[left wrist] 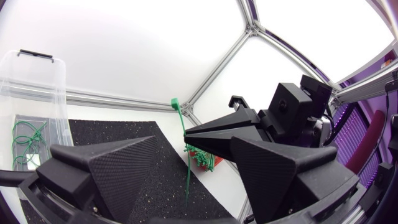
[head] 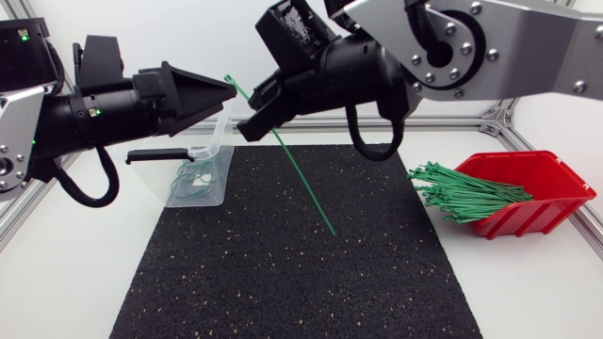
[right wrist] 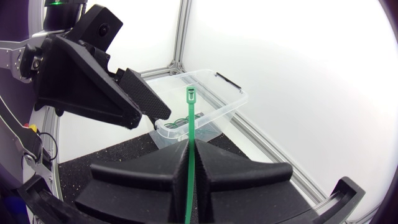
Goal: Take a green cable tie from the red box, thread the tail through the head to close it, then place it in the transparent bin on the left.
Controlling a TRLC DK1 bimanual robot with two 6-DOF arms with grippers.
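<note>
Hanging over black mat [head: 283, 273], pinched in right gripper [right wrist: 190, 154]: one green cable tie [head: 301, 185], straight, unthreaded. Both fingers [right wrist: 137, 171] of that gripper pressed against strap from two sides, closed down to strap's thickness. Uppermost, head [right wrist: 191, 94], standing clear above fingertips. Lowermost, tail [head: 332, 230], slanting down toward middle of mat; contact with mat impossible to tell. Carried by right arm [head: 490, 47], entering from upper right side and reaching past middle.

Facing it from left side, left gripper [head: 226, 92]: fingers spread wide, holding no part of strap, tips near head of tie yet apart from it. From left wrist view, tie and right gripper lying directly ahead of gap between those spread fingers.

Standing on back left corner of mat, under left gripper: transparent bin [head: 226, 174], containing several looped green ties [head: 193, 179] on its floor.

Resting just beside right edge of mat, well apart from both grippers: red box [head: 546, 212], open front turned toward mat. Sticking out of that front, bundle of green ties [head: 462, 193], ends fanned out over mat's edge.
</note>
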